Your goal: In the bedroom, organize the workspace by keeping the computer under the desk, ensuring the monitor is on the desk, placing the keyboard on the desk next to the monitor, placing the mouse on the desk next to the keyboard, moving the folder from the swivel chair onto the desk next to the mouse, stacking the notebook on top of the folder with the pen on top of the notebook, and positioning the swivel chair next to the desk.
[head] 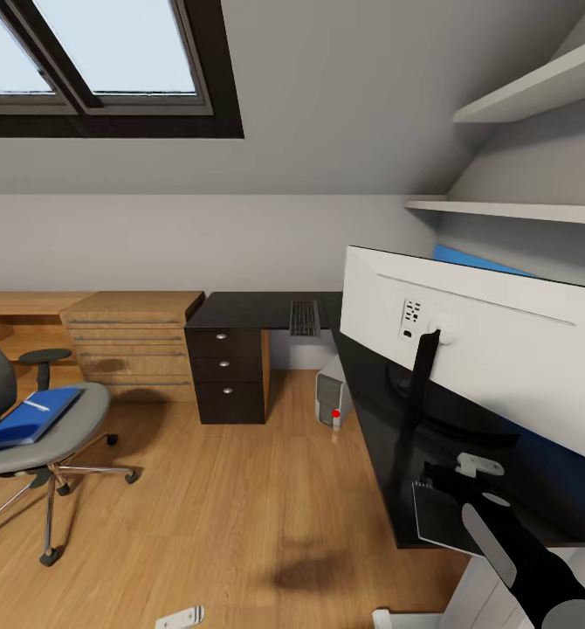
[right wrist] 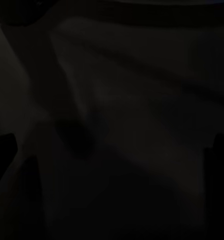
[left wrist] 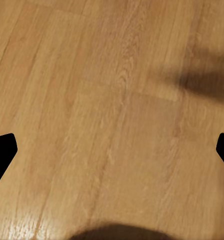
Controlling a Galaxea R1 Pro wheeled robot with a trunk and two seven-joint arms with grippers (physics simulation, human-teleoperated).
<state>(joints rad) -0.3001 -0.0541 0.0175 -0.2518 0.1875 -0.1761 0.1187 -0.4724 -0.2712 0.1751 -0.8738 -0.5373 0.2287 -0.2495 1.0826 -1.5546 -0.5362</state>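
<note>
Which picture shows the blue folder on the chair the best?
The head view. There the folder lies flat on the swivel chair seat, with the pen on top. The left wrist view looks at bare wooden floor, and the right wrist view is too dark to make anything out.

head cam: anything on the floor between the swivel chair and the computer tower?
No object lies there. In the head view bare wooden floor runs from the swivel chair to the computer; the dark drawer unit stands behind that line, against the wall.
</note>
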